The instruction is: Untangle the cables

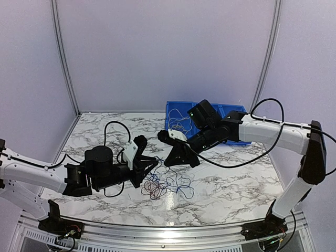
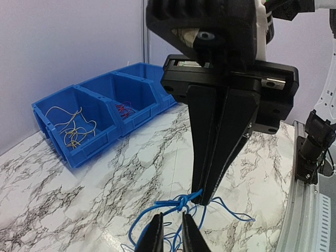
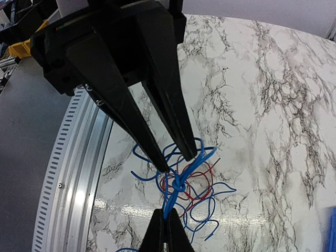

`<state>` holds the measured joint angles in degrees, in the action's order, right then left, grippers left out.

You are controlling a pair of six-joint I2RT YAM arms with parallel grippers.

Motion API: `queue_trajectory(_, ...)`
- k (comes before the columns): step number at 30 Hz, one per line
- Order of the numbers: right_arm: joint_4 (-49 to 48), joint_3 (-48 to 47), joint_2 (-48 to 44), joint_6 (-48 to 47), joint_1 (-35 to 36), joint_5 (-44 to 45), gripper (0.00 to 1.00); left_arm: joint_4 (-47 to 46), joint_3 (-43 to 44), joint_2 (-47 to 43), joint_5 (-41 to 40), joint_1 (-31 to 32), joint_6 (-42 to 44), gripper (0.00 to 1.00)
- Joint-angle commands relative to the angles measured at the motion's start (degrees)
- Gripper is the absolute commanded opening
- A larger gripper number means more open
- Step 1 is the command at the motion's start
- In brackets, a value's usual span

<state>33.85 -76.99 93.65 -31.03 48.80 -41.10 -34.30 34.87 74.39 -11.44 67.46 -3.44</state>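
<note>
The right claw (image 3: 167, 216) pinches a blue strand of the cables (image 3: 195, 195), left claw (image 3: 178, 163) narrowly spread alongside. Looks light, floppy, slippery: grip near the knot (image 3: 178, 185).

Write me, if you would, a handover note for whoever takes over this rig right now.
Right tool: shut on a blue cable at its knot.
Left tool: jaws slightly apart beside that knot, no grip visible.
Cables: blue-and-red bunch tangled on the table between the arms.
Done: pale wires and red wires lie in separate compartments of the blue bins.
To do: separate the bunch.
</note>
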Motion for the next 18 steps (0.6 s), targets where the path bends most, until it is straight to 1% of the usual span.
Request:
queue_trajectory(1, -1.2, -1.2, 0.8, 1.1, -0.5, -1.3, 0.0, 2.8, 1.5, -0.2, -0.7, 0.5, 1.5, 0.17)
queue_trajectory(5, -1.2, -1.5, 1.2, 1.1, -0.5, -1.5, 0.0, 3.1, 1.8, 0.7, -1.5, 0.5, 1.9, 0.19)
queue_trajectory(7, -1.2, -1.5, 1.2, 1.0, -0.6, -1.4, 0.0, 3.0, 2.2, 0.8, -2.5, 0.5, 1.8, 0.23)
queue_trajectory(8, -1.1, -1.5, 1.2, 1.0, -0.6, -1.4, 0.0, 2.9, 2.3, 0.8, -2.9, 0.5, 1.9, 0.24)
queue_trajectory(13, -0.9, -1.6, 1.4, 0.9, -0.5, -1.6, 0.0, 3.0, 3.0, 1.1, -3.5, 0.5, 2.6, 0.24)
queue_trajectory(18, -0.7, -1.8, 1.5, 0.9, -0.5, -1.8, 0.0, 3.0, 4.2, 2.3, -2.2, 0.5, 3.1, 0.24)
